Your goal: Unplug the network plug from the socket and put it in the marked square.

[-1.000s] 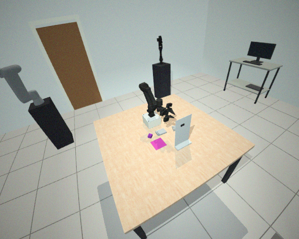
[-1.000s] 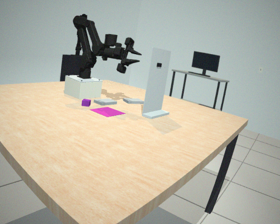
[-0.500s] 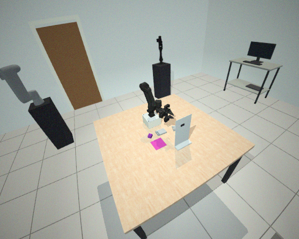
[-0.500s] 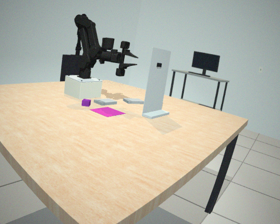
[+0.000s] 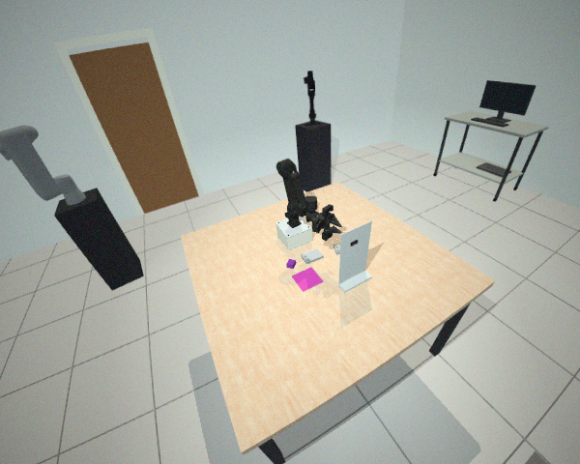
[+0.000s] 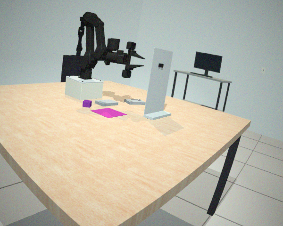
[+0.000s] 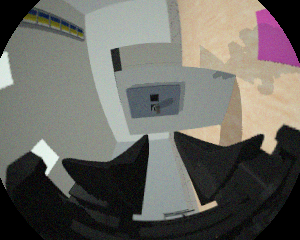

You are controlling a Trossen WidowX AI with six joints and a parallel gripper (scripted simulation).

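The upright grey panel (image 5: 351, 264) (image 6: 156, 90) (image 7: 205, 95) stands on the table. In the wrist view its blue-grey socket plate (image 7: 170, 95) shows a dark square opening (image 7: 154, 97) and, beside it, what looks like the small plug (image 7: 155, 108); its tab is too small to make out. My gripper (image 5: 340, 229) (image 6: 144, 62) (image 7: 161, 136) is partly open and empty, its fingers pointing at the panel with a gap between. In the wrist view the fingertips are below the socket plate. The magenta marked square (image 5: 307, 278) (image 6: 108, 113) (image 7: 280, 40) lies flat on the table with nothing on it.
A purple cube (image 5: 291, 263) (image 6: 87, 103) stands near the square. Two flat grey pieces lie between the arm and panel, one grey piece (image 5: 312, 256) (image 6: 106, 103) nearer the cube, the other grey piece (image 5: 336, 247) (image 6: 135, 101) nearer the panel. The white base box (image 6: 84, 90) carries the arm.
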